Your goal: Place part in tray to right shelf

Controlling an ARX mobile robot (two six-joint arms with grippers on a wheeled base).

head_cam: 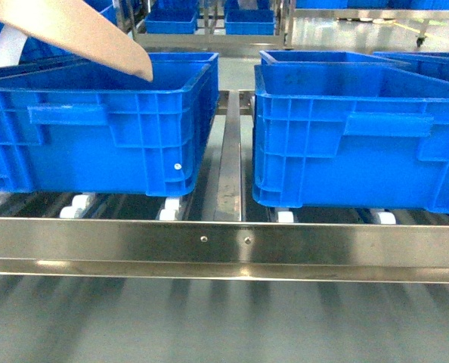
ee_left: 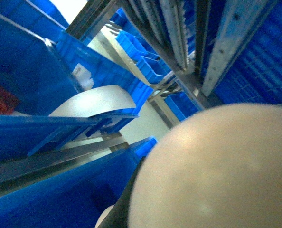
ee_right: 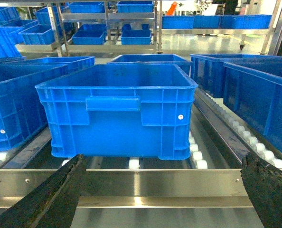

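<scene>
Small bright-blue part: not visible in any view, so I can't say where it sits; judged likely in the tray but unconfirmed. Beige plastic dustpan-shaped tray enters the head view from the upper left, its tip over the rim of the left big blue open-topped crate. In the left wrist view a rounded beige surface fills the lower right and blocks the lens; probably the tray, so the left hand itself is most likely gripping the tray. Right hand is released: two dark fingers spread wide at the bottom corners of the right wrist view, nothing between them, facing a blue crate.

Shiny stainless-steel rack shelf runs across the front as a long flat rail, with a central divider rail between the crates and white rollers under them.

Risks, judged:
- Tray is tilted over the left crate, not the right side; the part could slide off into the wrong crate.
- Tray edge may clip the crate rim on the swing across.
- Left wrist camera is blocked, so no close check of the part.

Counts in the head view: one tray, two front crates, more crates behind, about five rollers showing, two screws on the front rail, zero parts visible.
</scene>
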